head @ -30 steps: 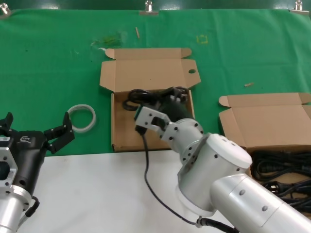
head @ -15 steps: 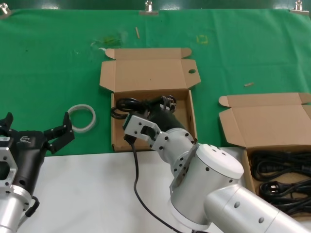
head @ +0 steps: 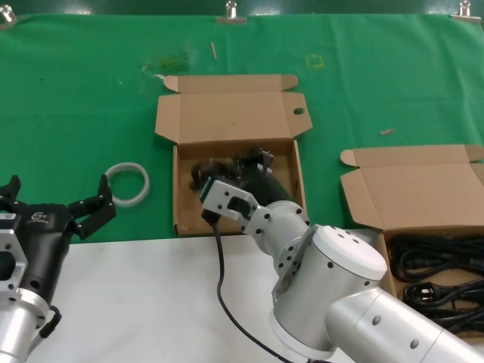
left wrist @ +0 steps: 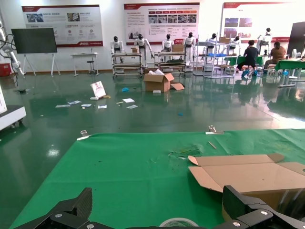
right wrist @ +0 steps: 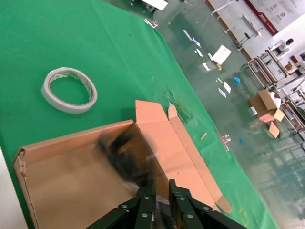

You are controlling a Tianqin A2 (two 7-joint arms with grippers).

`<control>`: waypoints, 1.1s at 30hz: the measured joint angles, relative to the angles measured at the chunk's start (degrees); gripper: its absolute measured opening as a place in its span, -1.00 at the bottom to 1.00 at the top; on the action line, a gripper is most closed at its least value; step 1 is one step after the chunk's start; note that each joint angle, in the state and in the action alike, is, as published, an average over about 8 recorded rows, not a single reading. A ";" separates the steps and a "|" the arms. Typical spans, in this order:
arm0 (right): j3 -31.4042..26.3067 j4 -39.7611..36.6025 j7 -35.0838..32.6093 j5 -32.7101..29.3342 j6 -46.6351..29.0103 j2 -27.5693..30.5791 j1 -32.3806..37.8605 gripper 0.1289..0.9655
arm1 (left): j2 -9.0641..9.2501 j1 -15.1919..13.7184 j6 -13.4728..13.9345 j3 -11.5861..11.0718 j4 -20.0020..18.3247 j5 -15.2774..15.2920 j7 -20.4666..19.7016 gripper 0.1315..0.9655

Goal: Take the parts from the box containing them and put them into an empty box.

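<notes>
My right gripper [head: 253,172] hangs over the empty box [head: 227,113], the one with a small round hole [head: 298,112] in a side flap. It is shut on a black coiled power cable [head: 212,169] that dangles blurred just above the box floor. In the right wrist view its narrow-set fingers [right wrist: 162,183] pinch the cable [right wrist: 126,160] over the cardboard floor [right wrist: 66,181]. The box containing the parts [head: 423,185] stands at the right with more black cables [head: 439,265] inside. My left gripper [head: 57,198] waits open at the lower left, holding nothing.
A white tape ring [head: 141,184] lies on the green cloth left of the empty box, also in the left wrist view as the tape ring [left wrist: 178,222] and in the right wrist view [right wrist: 69,89]. A white table edge runs along the front.
My right gripper shifted slightly left over the empty box with the cable, then came back a little to the right. The cable loop now hangs blurred. The left arm has not moved.
</notes>
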 joint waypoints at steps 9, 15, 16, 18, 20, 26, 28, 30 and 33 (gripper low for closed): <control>0.00 0.00 0.00 0.00 0.00 0.18 0.00 -0.77 | 0.00 0.00 0.00 0.00 0.00 0.00 0.00 1.00; 0.00 0.00 0.00 0.00 0.00 0.18 0.00 -0.53 | 0.00 0.00 0.00 0.00 0.00 0.00 0.00 1.00; 0.00 0.00 0.00 0.00 0.00 0.18 0.00 -0.47 | 0.00 0.00 0.00 0.00 0.00 0.00 0.00 1.00; 0.00 0.00 0.00 0.00 0.00 0.18 0.00 -0.36 | 0.00 0.00 0.00 0.00 0.00 0.00 0.00 1.00; 0.08 0.03 0.14 -0.09 -0.06 0.18 -0.06 -0.26 | 0.00 0.00 0.00 0.00 0.00 0.00 0.00 1.00; 1.67 0.65 2.93 -1.82 -1.23 0.18 -1.21 0.04 | 0.00 0.00 0.00 0.00 0.00 0.00 0.00 1.00; 2.63 1.02 4.67 -2.89 -1.95 0.19 -1.92 0.17 | 0.00 0.00 0.00 0.00 0.00 0.00 0.00 1.00; 3.73 1.44 6.64 -4.11 -2.78 0.19 -2.72 0.30 | 0.00 0.00 0.00 0.00 0.00 0.00 0.00 1.00; 5.52 2.14 9.88 -6.10 -4.13 0.19 -4.03 0.36 | 0.00 0.00 0.00 0.00 0.00 0.00 0.00 1.00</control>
